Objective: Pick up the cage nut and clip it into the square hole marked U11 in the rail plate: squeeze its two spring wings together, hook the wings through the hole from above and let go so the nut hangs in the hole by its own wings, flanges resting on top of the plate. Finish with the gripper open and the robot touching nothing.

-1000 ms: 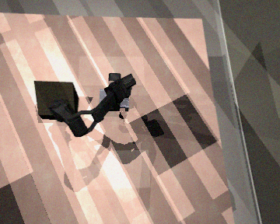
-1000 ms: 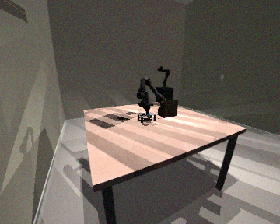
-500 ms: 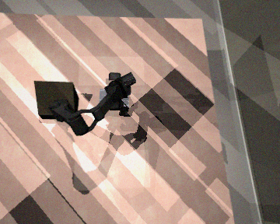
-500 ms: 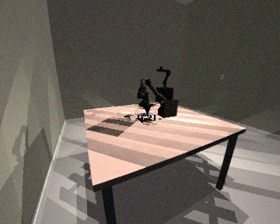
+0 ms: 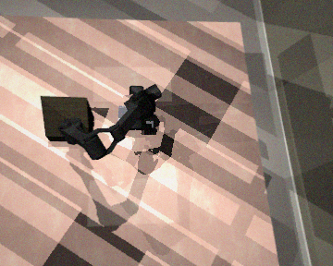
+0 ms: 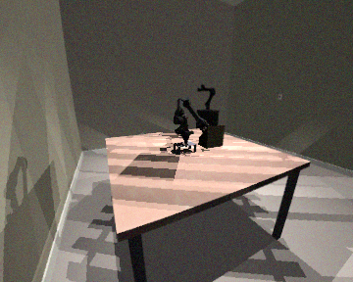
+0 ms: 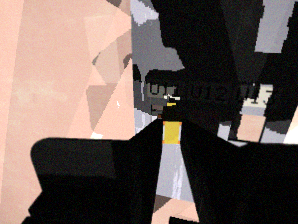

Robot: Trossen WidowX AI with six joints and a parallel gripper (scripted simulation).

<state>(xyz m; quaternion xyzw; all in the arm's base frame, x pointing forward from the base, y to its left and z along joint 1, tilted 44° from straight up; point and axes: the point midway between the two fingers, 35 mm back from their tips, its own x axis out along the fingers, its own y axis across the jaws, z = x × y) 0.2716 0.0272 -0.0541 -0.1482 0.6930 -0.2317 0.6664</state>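
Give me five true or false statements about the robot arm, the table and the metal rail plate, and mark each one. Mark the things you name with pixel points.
1. The fingers [image 5: 145, 98] [image 6: 185, 142] are shut on the small yellow cage nut [image 7: 172, 132]. True.
2. The nut has been released and the fingers stand wide open. False: it is between them.
3. On the grey metal rail plate [image 7: 150, 50], the U12 label [image 7: 207, 93] is between two other labels. True.
4. The table [image 5: 211, 199] [image 6: 204, 181] has white legs. False: they are black.
5. The wooden tabletop is bright green. False: it is pinkish, with bands of light and shadow.
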